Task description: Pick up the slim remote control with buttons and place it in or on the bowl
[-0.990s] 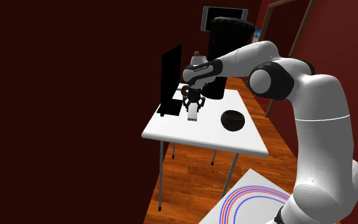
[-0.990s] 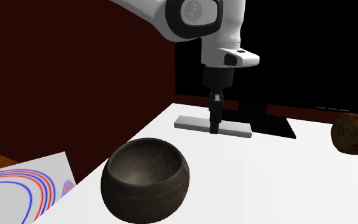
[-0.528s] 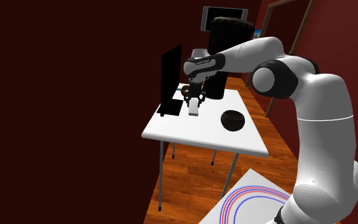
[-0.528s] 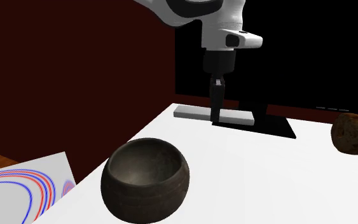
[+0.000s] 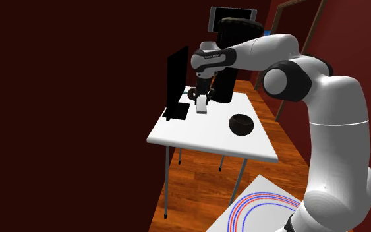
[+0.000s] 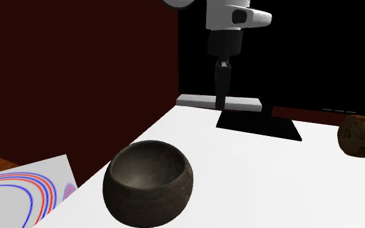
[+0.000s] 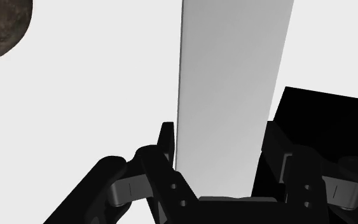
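**Remote clamped, bowl lying down-frame to the left**

The gripper (image 6: 222, 98) is clasping the slim pale remote (image 6: 197, 101) near its middle and seems to be holding it clear of the white table (image 6: 252, 168). In the second exterior view the remote's long axis is running across the upper centre. The dark bowl (image 6: 148, 183) is sitting at lower left, well apart, so the carry is likely heading that way.

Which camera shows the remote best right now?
The wrist view: the remote looms large, clasped between the claw's fingers. The second exterior view shows it side-on, above the table; the shoulder view, small under the claw.
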Controlling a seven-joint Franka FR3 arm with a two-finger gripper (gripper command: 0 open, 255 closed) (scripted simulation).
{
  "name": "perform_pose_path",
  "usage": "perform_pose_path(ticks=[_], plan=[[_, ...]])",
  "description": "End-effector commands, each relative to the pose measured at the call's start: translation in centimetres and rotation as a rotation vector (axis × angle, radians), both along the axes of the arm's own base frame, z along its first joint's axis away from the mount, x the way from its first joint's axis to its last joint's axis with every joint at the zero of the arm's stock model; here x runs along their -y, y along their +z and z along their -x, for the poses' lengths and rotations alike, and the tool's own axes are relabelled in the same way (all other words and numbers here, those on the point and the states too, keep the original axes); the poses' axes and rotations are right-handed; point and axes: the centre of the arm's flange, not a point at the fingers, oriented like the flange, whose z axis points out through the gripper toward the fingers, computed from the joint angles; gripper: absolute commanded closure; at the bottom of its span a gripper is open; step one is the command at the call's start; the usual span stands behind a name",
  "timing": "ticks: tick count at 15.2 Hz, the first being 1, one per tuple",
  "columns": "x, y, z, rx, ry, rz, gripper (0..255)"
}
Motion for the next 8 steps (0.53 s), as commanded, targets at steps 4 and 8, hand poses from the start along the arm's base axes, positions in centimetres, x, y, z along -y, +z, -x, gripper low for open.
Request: perform_pose_path(ticks=[4,8], plan=[[0.1,2.7,-0.1,0.000,0.000,0.000,255],[0.1,4.9,-0.1,0.000,0.000,0.000,255]])
